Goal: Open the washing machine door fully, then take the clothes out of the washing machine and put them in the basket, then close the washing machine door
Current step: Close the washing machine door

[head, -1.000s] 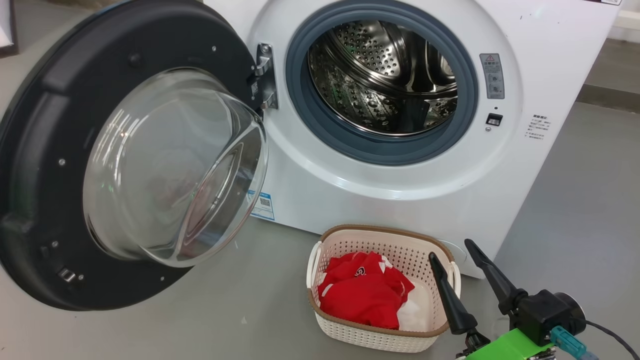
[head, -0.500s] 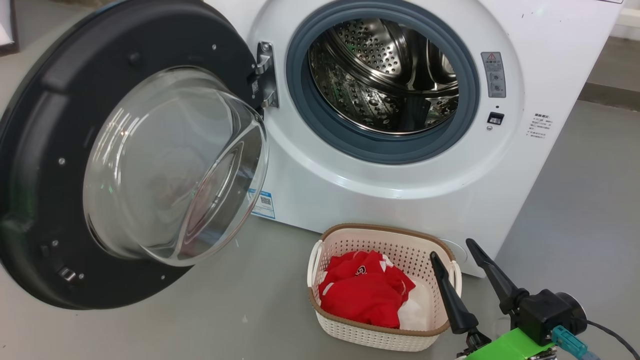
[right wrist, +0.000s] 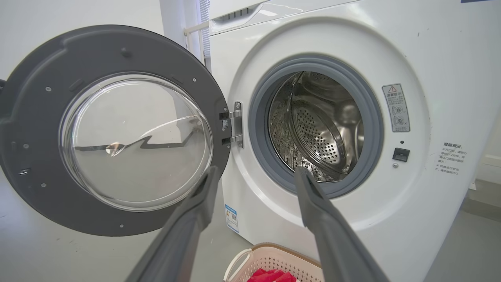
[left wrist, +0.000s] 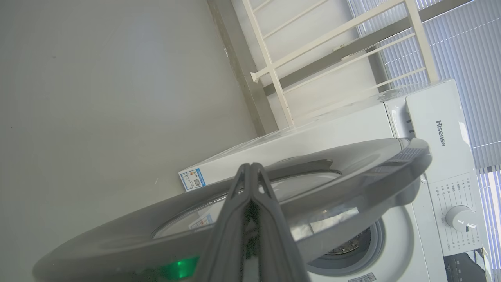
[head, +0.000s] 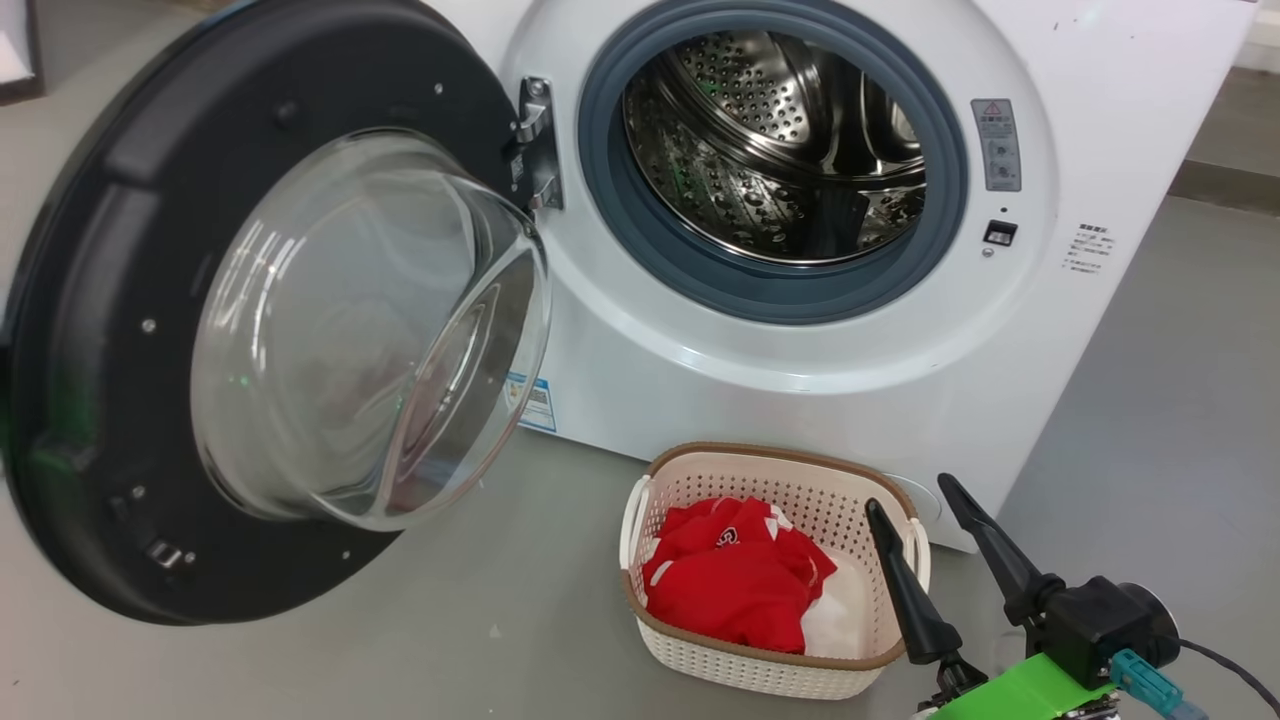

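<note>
Only my head view and left end effector shifted. One door [head: 300,320] open at nine o'clock, one garment [head: 730,585] in one basket [head: 745,675] at five; right end effector [head: 908,492] released, left end effector [left wrist: 250,169] clenched.

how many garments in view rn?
1: the clothes lie in the basket in front of the washing machine. Visible part of the drum is bare; another could hide beneath.

Washing machine [head: 800,400]: white body, grey ring [head: 600,175], perforated steel drum [head: 740,90]. Washing machine door [head: 100,300]: black, clear glass. Clothes [head: 735,595]: red, white markings, possibly lettering. Basket [head: 760,674]: cream, perforated, brown rim.
</note>
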